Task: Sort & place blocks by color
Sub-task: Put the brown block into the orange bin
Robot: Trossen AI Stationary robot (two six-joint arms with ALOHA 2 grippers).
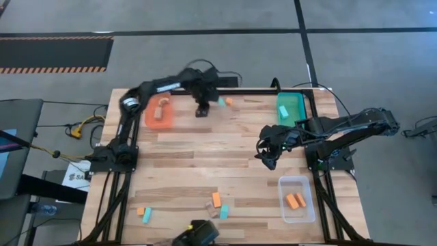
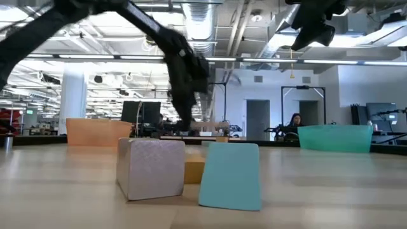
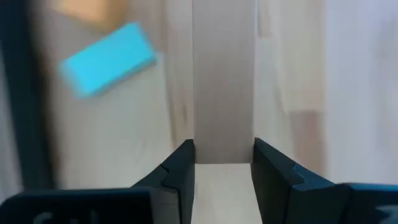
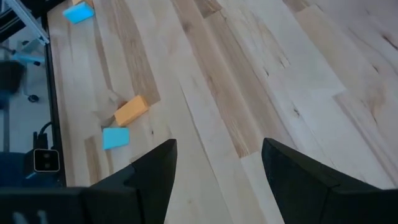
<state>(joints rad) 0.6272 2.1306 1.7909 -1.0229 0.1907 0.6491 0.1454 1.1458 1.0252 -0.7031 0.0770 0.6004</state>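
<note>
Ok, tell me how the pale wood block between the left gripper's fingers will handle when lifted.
The pale wood block looks rigid and flat-sided, so the left gripper should hold it squarely. Its smooth faces might slip under a light squeeze. Being oblong, it may tip if stood on end.

Five orange blocks (image 1: 216, 199), four light blue blocks (image 1: 283, 110), four pale wood blocks (image 1: 162, 106), three trays (image 1: 306, 213) and two arms (image 1: 355, 126).

No readable text, label, brand, number or sign showing anywhere in these views. Only a partial, illegible marking appearing on a white sheet (image 1: 77, 178) lying beside the table's left edge.
</note>
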